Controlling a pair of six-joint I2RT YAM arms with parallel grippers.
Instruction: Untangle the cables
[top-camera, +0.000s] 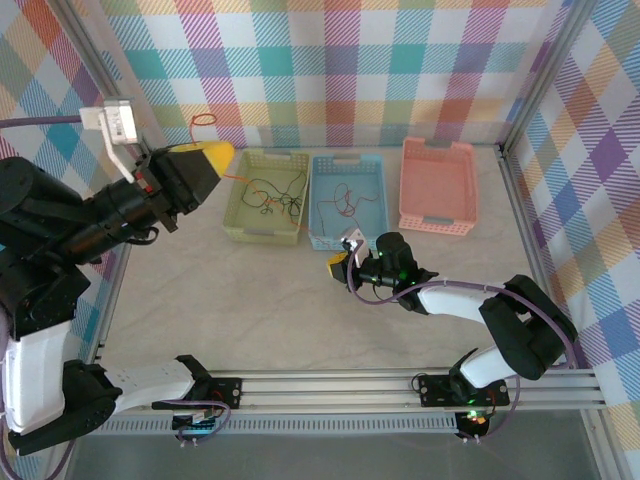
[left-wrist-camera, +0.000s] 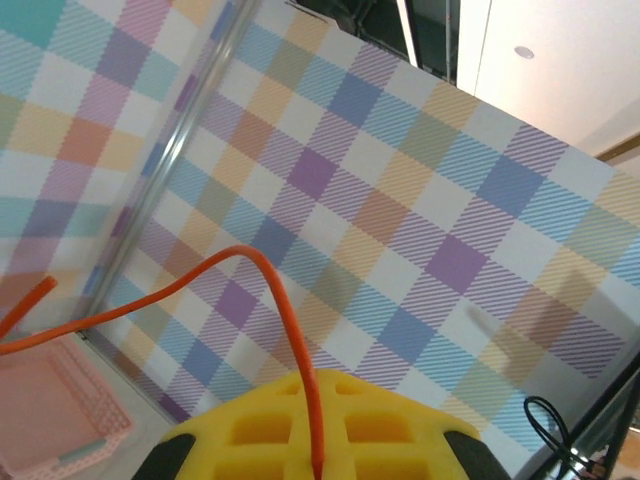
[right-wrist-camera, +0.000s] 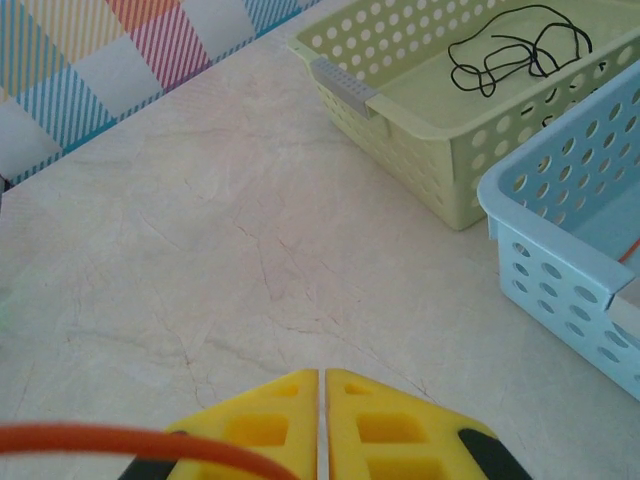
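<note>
So, the left gripper (left-wrist-camera: 315, 405) is up high, its yellow fingers pinched shut on a thin orange cable (left-wrist-camera: 291, 335) that arcs away. The right gripper (right-wrist-camera: 322, 405) sits slightly open above the marble tabletop (right-wrist-camera: 200, 260). A tangled black cable (right-wrist-camera: 510, 45) lies in the pale green perforated plastic basket (right-wrist-camera: 400, 125).

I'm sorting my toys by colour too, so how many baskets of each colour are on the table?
Green basket: 1
Blue basket: 1
Pink basket: 1
Total: 3
</note>
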